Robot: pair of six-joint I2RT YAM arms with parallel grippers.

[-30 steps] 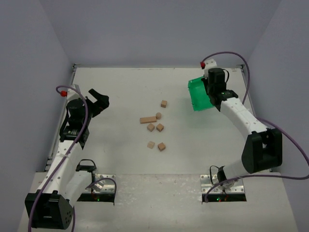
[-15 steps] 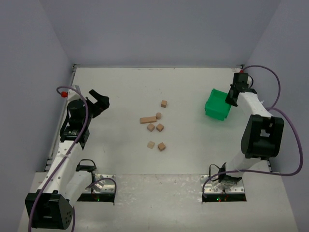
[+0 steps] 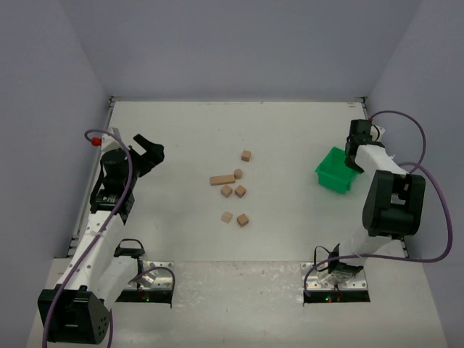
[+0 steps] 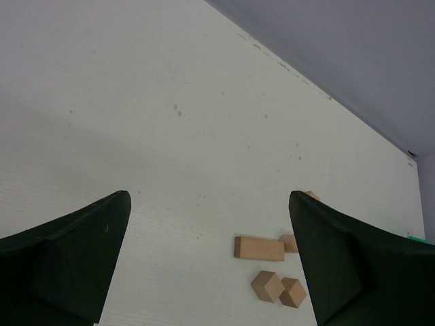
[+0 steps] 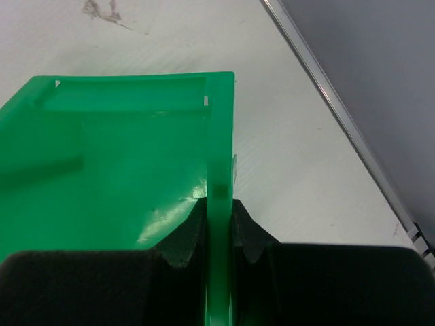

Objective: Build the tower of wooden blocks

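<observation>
6 small matte tan wooden blocks point(image 3: 240, 191) and 1 longer bar point(image 3: 222, 180) lie loose mid-table point(image 3: 181, 130). The left gripper point(image 4: 207, 197) gapes wide; its finger hides some blocks. The right gripper point(image 5: 219, 224) pinches the glossy green bin point(image 5: 122, 170) by its thin wall.

Robotics lab cell, plain lavender walls point(image 3: 239, 43), white table point(image 3: 181, 123), cabled arms point(image 3: 109, 199) on bolted base plates point(image 3: 163, 277)

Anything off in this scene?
Right gripper is clamped on the green bin wall rather than on any block. The blocks lie scattered, none stacked. Left gripper is open and empty.
</observation>
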